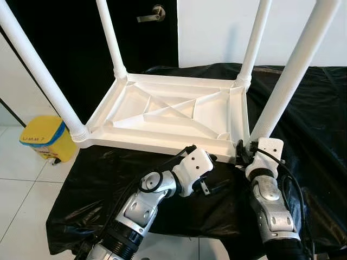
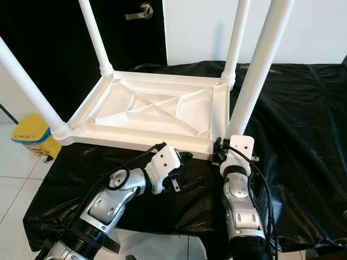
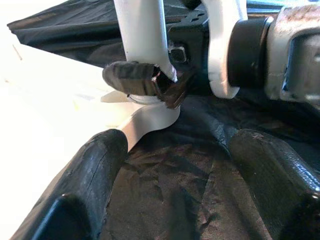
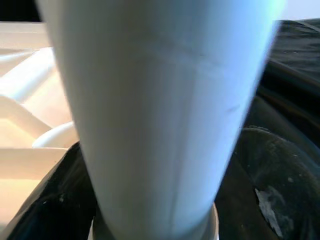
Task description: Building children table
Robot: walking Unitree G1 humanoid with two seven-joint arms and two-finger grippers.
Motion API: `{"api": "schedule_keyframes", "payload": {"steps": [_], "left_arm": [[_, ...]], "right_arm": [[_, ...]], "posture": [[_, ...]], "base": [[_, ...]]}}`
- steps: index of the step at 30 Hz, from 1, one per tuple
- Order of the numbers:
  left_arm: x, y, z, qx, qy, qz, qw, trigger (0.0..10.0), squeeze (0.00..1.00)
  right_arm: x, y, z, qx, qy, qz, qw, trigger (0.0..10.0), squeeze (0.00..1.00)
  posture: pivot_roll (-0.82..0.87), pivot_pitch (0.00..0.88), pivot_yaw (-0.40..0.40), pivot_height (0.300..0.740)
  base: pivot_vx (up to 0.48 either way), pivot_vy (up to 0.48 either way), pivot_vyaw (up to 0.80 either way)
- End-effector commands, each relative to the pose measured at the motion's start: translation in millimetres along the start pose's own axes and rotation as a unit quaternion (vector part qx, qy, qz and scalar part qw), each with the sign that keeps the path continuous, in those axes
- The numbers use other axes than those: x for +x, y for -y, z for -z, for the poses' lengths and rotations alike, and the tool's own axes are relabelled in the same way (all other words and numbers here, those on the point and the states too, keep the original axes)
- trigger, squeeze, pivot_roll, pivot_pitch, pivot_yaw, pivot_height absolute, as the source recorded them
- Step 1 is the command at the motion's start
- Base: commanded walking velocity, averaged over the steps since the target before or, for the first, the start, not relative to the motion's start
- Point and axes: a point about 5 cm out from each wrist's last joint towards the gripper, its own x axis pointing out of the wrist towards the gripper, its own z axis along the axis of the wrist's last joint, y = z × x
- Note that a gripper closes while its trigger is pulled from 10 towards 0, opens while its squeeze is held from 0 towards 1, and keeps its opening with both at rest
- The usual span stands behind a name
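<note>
Four legs seated in the children table (image 1: 168, 116), by the look of it, all pointing at the ceiling. Lies flipped, ribbed underside up, on the black-draped tabletop (image 1: 320, 124), most likely to keep the corner sockets facing upward and the flat top steady underneath during pushing or twisting.

Clamped with the right pincer (image 1: 245, 153) low on the near right leg (image 1: 293, 70), just above the socket collar at the corner closest to the robot. Closed around that leg from both sides, probably to press or turn it home close to the joint, with least wobble.

Hovers with the left pincer (image 1: 209, 187) just beside that same corner, above the black covering. Fingers (image 3: 85, 195) spread, holding nothing, aimed at the leg's base. Seemingly ready to brace the frame or take over.

Nearly finished, judging by every socket filled. Left to do, probably: confirm tightness and turn upright.

Off to the left on the floor, a yellow tub (image 1: 46, 138), well apart from the work.
</note>
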Motion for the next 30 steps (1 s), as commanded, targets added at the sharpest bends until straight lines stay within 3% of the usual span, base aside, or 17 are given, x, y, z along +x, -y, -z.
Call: {"api": "schedule_keyframes", "payload": {"steps": [1,4,5,6,7,8,9,13,20,24,25,30], "left_arm": [[-1.1,-1.0,2,-0.008,-0.003,-0.015,1.0,10.0,0.0],[-1.2,-1.5,2,-0.008,-0.003,-0.016,1.0,10.0,0.0],[-1.4,-2.1,2,-0.008,-0.003,-0.017,1.0,10.0,0.0],[-1.4,-2.1,2,-0.008,-0.003,-0.017,1.0,10.0,0.0],[-1.3,-2.7,2,-0.008,-0.004,-0.017,1.0,10.0,0.0],[-1.2,-3.1,2,-0.007,-0.003,-0.017,1.0,10.0,0.0],[-1.2,-3.1,2,-0.007,-0.003,-0.017,1.0,10.0,0.0],[-0.4,-5.1,1,-0.005,-0.003,-0.015,1.0,10.0,0.0],[-0.6,-7.8,0,-0.001,-0.002,-0.018,1.0,10.0,0.0],[-1.7,-8.5,0,-0.001,-0.003,-0.02,1.0,10.0,0.0],[-2.3,-8.3,0,-0.001,-0.004,-0.022,1.0,10.0,0.0],[-3.9,-7.7,1,-0.004,-0.004,-0.027,1.0,10.0,0.0]], "right_arm": [[-2.2,9.3,0,0.008,0.007,-0.027,1.0,10.0,1.0],[-2.2,12.9,-1,0.005,0.009,-0.047,0.999,10.0,1.0],[-1.4,17.6,-2,0.0,0.012,-0.083,0.996,10.0,0.35],[-1.4,17.6,-2,0.0,0.012,-0.083,0.996,10.0,0.35],[-0.3,20.3,-3,-0.006,0.011,-0.133,0.991,10.0,0.0],[0.7,21.7,-5,-0.015,0.009,-0.173,0.985,10.0,0.0],[0.7,21.7,-5,-0.015,0.009,-0.173,0.985,10.0,0.0],[5.9,18.0,-7,-0.056,0.001,-0.295,0.954,10.0,0.0],[17.7,13.7,-6,-0.091,-0.017,-0.355,0.93,10.0,0.0],[20.4,15.2,-4,-0.099,-0.024,-0.368,0.924,10.0,0.0],[22.0,17.5,-3,-0.1,-0.03,-0.368,0.924,0.0,0.0],[24.5,25.9,5,-0.101,-0.053,-0.366,0.924,0.0,0.0]], "posture": [[-0.2,0.057,0.035,0.74],[-0.2,0.057,0.036,0.74],[-0.21,0.057,0.038,0.74],[-0.21,0.057,0.038,0.74],[-0.21,0.056,0.04,0.74],[-0.21,0.056,0.041,0.74],[-0.21,0.056,0.041,0.74],[-0.21,0.053,0.047,0.74],[-0.2,0.046,0.046,0.74],[-0.19,0.045,0.043,0.74],[-0.19,0.046,0.041,0.74],[-0.18,0.051,0.036,0.74]], "base": [[0.0,0.0,0.0],[0.0,0.0,0.0],[0.0,0.0,0.0],[0.0,0.0,0.0],[0.0,0.0,0.0],[0.0,0.0,0.0],[0.0,0.0,0.0],[0.0,0.0,0.0],[0.0,0.0,0.0],[0.0,0.0,0.0],[0.0,0.0,0.0],[0.0,0.0,0.0]]}}
